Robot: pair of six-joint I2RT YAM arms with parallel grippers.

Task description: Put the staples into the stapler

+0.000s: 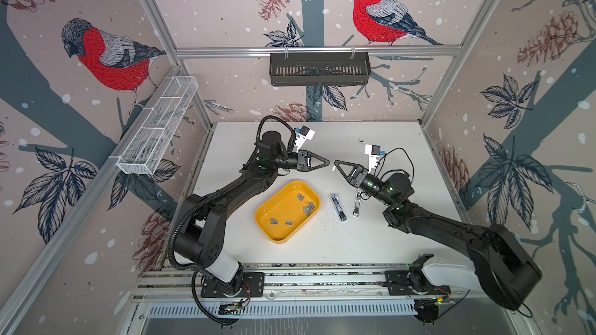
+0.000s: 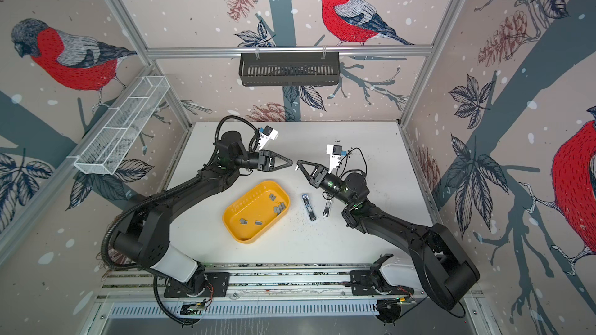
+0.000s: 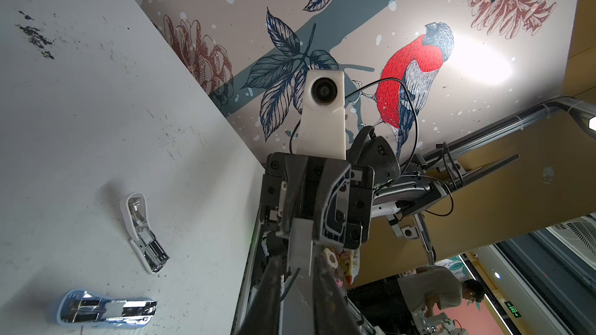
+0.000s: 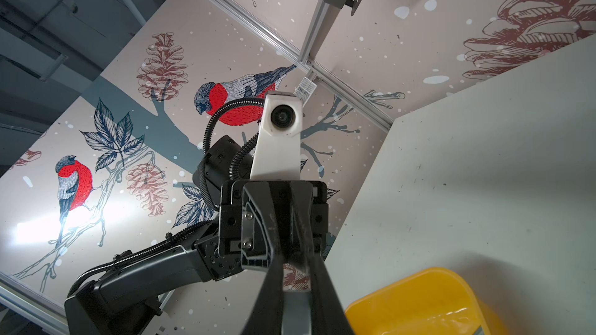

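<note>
My two grippers face each other tip to tip above the back of the table. My right gripper (image 1: 336, 163) (image 4: 293, 262) is shut on a short pale grey strip of staples (image 1: 333, 168) (image 3: 300, 248) that sticks out of its tips. My left gripper (image 1: 327, 163) (image 3: 297, 257) stands just in front of that strip with its fingers a little apart, open and holding nothing. Two staplers lie on the table, one blue-shelled (image 1: 338, 206) (image 3: 106, 309) and one white-shelled (image 1: 357, 203) (image 3: 143, 233). Several more staples (image 1: 309, 208) lie in the yellow tray (image 1: 274, 236).
The yellow tray (image 2: 240, 233) (image 4: 419, 285) sits in front of and below both grippers, left of the staplers. A white wire basket (image 1: 158, 124) hangs on the left wall and a black basket (image 1: 319, 69) on the back wall. Dark specks dot the table around the staplers.
</note>
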